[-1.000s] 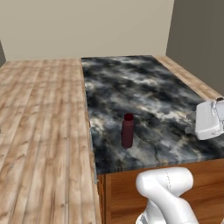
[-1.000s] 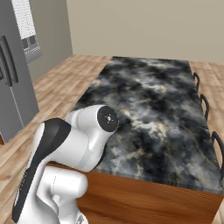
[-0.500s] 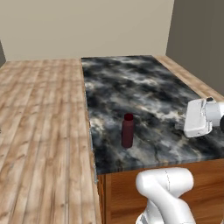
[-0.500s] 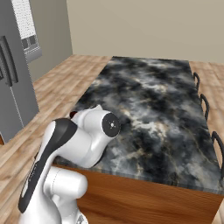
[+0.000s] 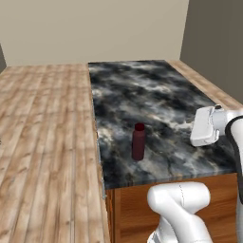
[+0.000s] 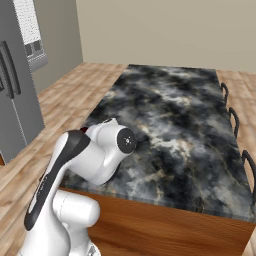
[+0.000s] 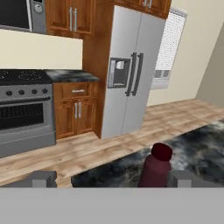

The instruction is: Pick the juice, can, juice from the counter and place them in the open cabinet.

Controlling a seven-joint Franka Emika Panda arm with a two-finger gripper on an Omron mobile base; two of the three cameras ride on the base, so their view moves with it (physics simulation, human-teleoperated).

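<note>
Jaws spread wide, gripping nothing, fingertips [image 7: 43,178] low on both sides of the hand view. Gripper [image 7: 111,181] level with a dark maroon bottle [image 7: 155,167], right of centre between the fingers, not touching either. Bottle upright [image 5: 138,141] near the left front edge of the marbled counter [image 5: 142,90]. Beyond: wooden floor [image 7: 131,135], grey fridge [image 7: 131,70], stove [image 7: 24,113], brown cupboards [image 7: 74,109].

No readable text, labels or numbers anywhere — surfaces all plain
</note>
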